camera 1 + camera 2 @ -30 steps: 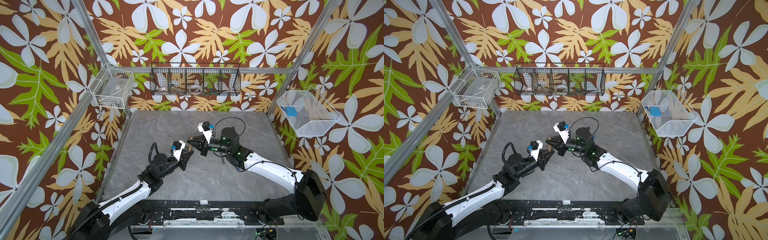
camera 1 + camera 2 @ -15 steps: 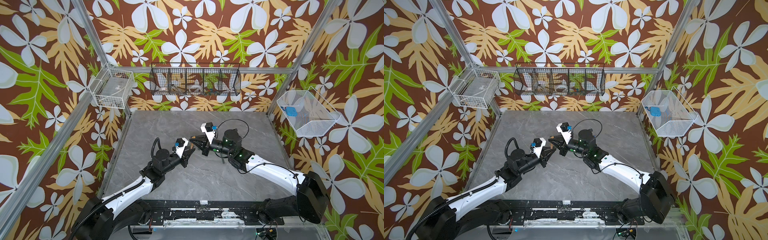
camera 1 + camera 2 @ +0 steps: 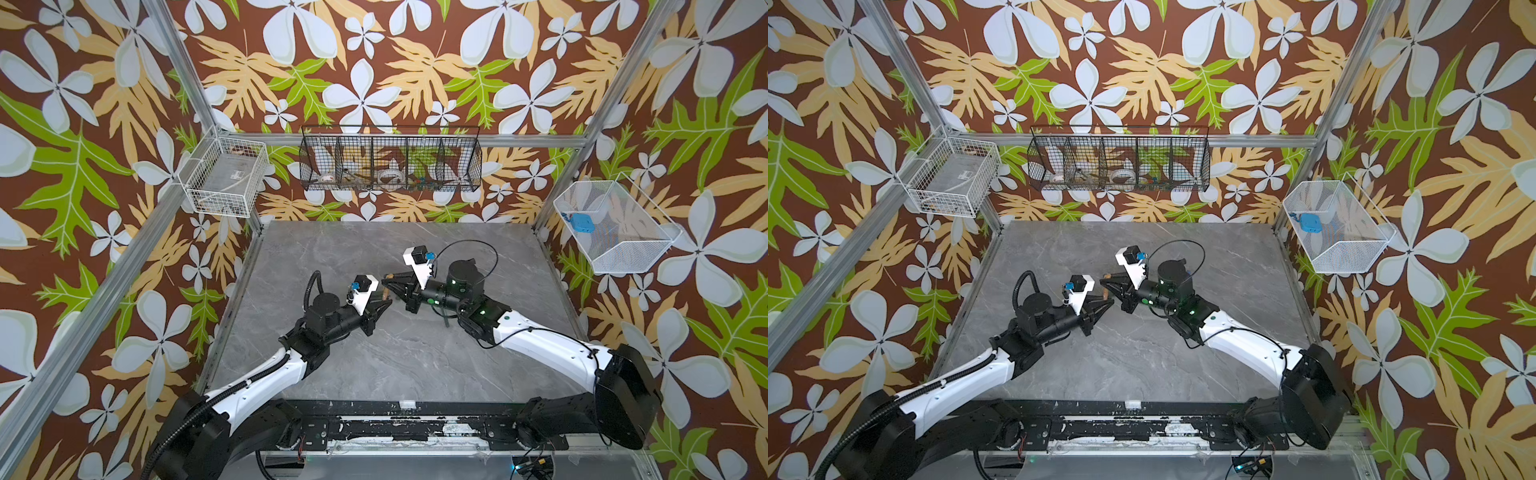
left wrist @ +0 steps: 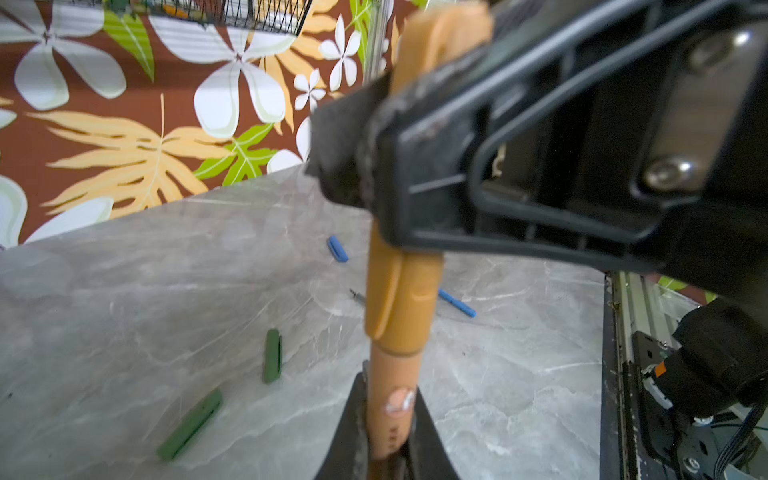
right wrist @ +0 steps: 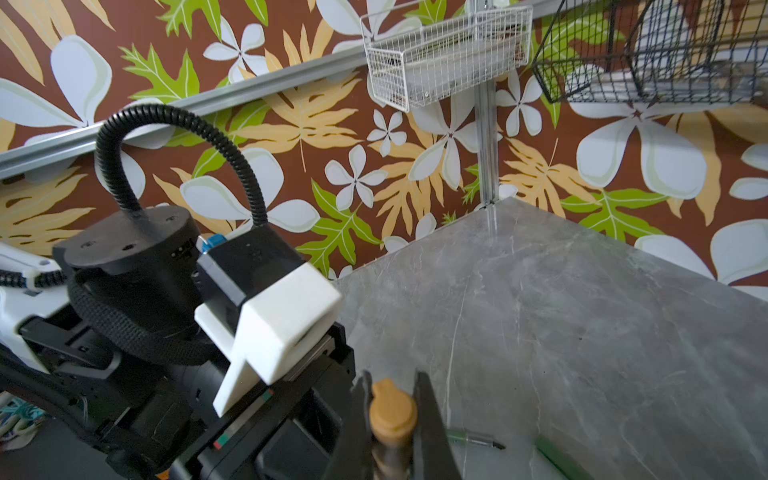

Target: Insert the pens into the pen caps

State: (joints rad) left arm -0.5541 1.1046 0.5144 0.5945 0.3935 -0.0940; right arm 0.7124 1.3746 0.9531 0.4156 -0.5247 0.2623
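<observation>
My left gripper is shut on the orange-brown pen, which sticks up from its jaws. The matching orange-brown pen cap sits over the pen's far end, and my right gripper is shut on that cap. In both top views the two grippers meet nose to nose above the table's middle. On the table lie a blue cap, a blue pen, two dark green caps and a green pen with a dark tip.
The grey marble table is walled by leaf-pattern panels. A white wire basket hangs at the back left, a black wire rack at the back, and a white mesh basket on the right. A metal rail runs along the front.
My left gripper has moved slightly right with the pen, and the pen's end still sits in the cap. The right gripper has moved right about as far.
</observation>
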